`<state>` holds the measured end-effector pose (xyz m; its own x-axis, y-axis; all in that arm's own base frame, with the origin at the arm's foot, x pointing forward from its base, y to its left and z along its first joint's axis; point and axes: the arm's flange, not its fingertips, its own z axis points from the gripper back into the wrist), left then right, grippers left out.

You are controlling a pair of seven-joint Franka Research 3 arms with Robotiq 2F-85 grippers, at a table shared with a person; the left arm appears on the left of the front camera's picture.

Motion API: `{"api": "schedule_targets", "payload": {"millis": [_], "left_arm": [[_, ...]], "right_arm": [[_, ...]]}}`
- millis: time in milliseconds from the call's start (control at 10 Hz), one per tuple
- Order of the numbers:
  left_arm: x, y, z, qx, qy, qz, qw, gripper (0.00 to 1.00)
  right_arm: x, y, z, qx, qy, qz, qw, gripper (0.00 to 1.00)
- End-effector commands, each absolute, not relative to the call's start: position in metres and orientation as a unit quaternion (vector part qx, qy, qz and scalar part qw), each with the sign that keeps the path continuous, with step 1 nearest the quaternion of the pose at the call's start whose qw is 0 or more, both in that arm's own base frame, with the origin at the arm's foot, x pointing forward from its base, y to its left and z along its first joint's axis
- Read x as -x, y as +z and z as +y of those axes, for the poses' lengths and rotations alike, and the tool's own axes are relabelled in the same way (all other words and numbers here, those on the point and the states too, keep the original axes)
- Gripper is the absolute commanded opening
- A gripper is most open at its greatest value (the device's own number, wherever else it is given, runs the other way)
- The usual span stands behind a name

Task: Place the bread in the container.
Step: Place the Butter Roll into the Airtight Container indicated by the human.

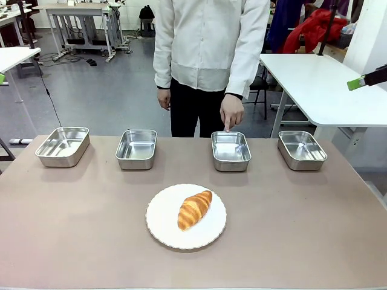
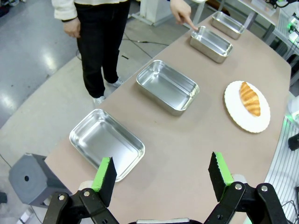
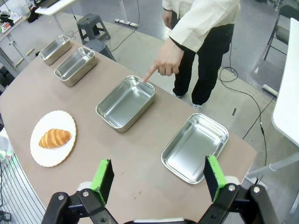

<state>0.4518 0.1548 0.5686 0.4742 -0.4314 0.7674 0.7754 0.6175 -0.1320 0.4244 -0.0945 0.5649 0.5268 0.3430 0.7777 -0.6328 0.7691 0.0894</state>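
The bread [image 1: 195, 209], a golden-brown croissant, lies on a round white plate [image 1: 163, 226] in the middle of the table near the front. Behind it stand several steel pans in a row. A person's hand [image 1: 231, 112] points a finger at the rim of the container [image 1: 231, 151], third from the left. My left gripper [image 2: 162, 177] hangs open above the table's left end, far from the bread [image 2: 250, 98]. My right gripper [image 3: 159, 179] is open above the right end, with the container [image 3: 125, 102] and bread [image 3: 54, 138] ahead of it.
Other identical pans sit at far left [image 1: 63, 145], left of centre [image 1: 136, 148] and far right [image 1: 302, 149]. The person stands at the far edge. A white table [image 1: 314, 84] stands behind on the right. A grey stool [image 2: 30, 179] is beside the table's left end.
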Motion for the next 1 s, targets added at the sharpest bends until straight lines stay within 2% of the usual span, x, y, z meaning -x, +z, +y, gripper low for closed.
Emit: {"api": "schedule_targets", "payload": {"millis": [0,900], "left_arm": [[-0.4497,0.5706,0.1550,0.241,-0.370,-0.361,0.821,1.00],[-0.4497,0.5706,0.1550,0.241,-0.370,-0.361,0.821,1.00]], "right_arm": [[-0.4266,0.5645,-0.0951,-0.189,0.289,-0.400,0.849,1.00],[-0.4244,0.5649,-0.0945,-0.184,0.286,-0.394,0.854,1.00]]}}
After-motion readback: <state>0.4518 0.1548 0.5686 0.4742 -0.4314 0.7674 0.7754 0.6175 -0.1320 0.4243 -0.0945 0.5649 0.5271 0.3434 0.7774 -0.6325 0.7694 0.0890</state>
